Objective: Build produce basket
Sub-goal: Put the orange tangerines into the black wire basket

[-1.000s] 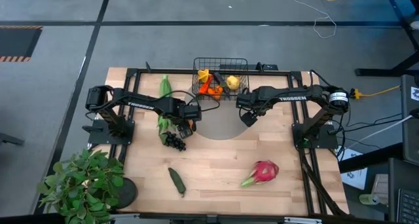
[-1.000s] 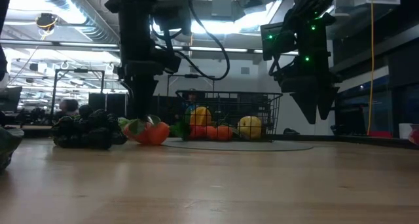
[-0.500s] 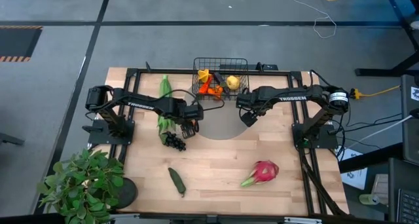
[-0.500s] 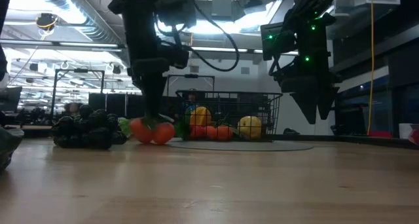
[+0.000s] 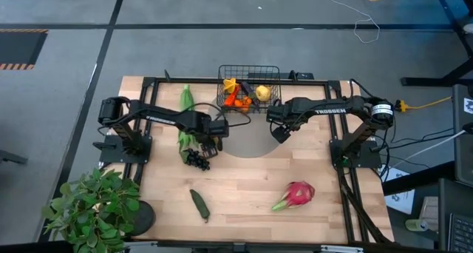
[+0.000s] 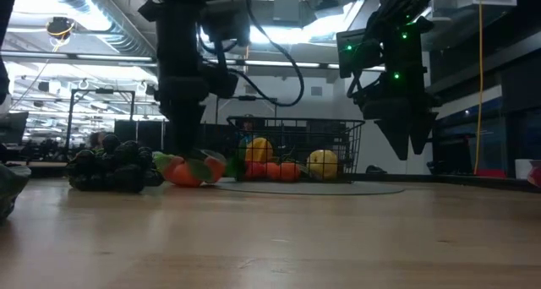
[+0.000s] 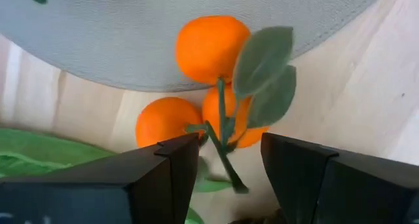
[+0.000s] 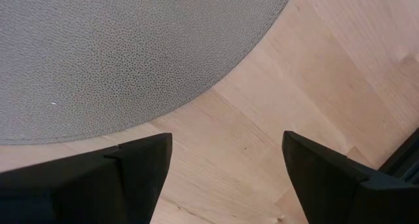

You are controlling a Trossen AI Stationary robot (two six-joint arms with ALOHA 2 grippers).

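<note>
Three small oranges on one green stem with leaves lie at the edge of the grey round mat. My left gripper stands over them, part open. My right gripper hangs open above the mat's right edge, with nothing between its fingers. The black wire basket at the table's far edge holds several pieces of produce. The corn, grapes, cucumber and dragon fruit lie on the table. My left gripper comes at the cluster from above, pointing steeply down. Its two fingers stand on either side of the middle orange and the stem. The fingers hide the exact place of contact. The cluster rests on the table, partly on the mat's edge.
A leafy potted plant stands at the near left corner. The grapes lie just left of the oranges. Black frame rails run along the table's sides, and bare wood lies between the cucumber and the dragon fruit.
My left gripper has turned a little on the spot. The orange cluster has turned about with it on the table, and in the low view its leaves now show in front.
</note>
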